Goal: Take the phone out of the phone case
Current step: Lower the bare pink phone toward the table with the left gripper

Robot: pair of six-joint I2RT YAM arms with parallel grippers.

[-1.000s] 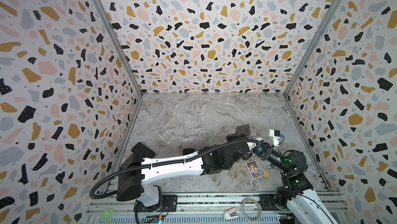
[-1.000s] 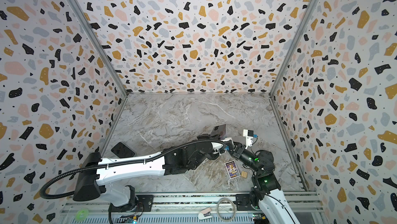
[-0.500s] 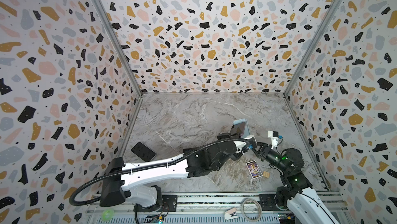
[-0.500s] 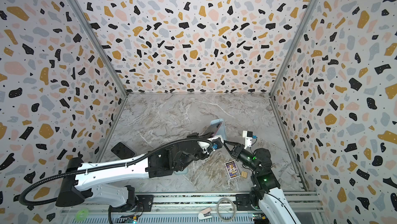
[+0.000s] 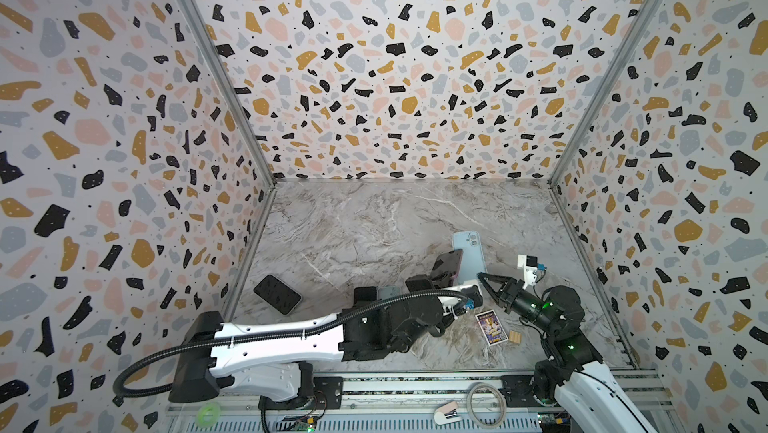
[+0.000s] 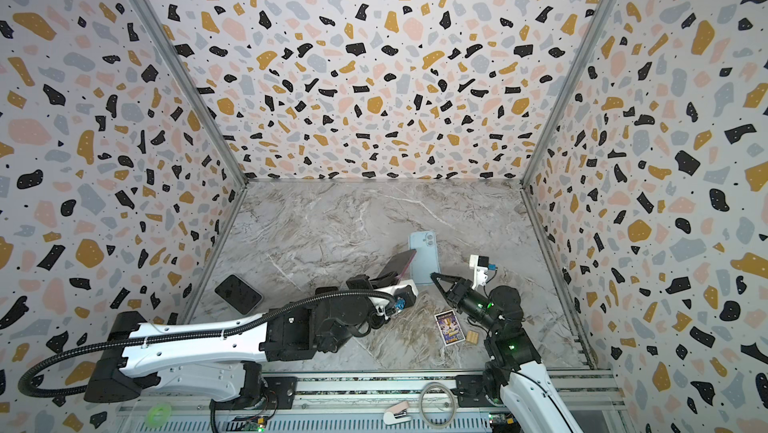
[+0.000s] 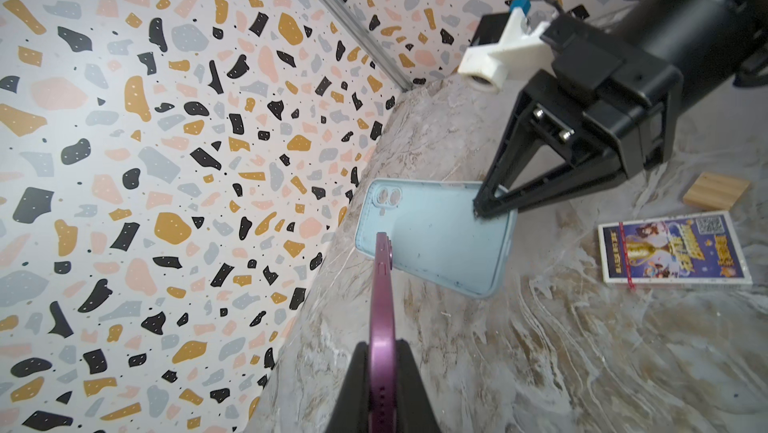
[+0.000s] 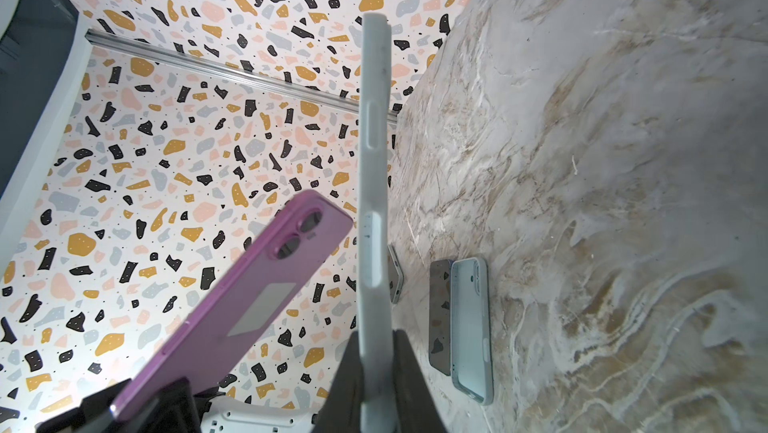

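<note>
Top views: the left gripper [image 5: 441, 281] is clamped on the purple phone [image 5: 448, 262]. The right gripper [image 5: 482, 276] pinches the light-blue phone case [image 5: 469, 254] just beside it, above the marble table [image 5: 374, 223].

Left wrist: jaws are closed on the phone's edge, and the case is held at one corner.

Right wrist: jaws are clenched on the case's rim. The phone is outside the case; contact cannot be told.

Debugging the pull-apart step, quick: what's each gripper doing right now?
Left gripper: shut on the phone.
Right gripper: shut on the case.
</note>
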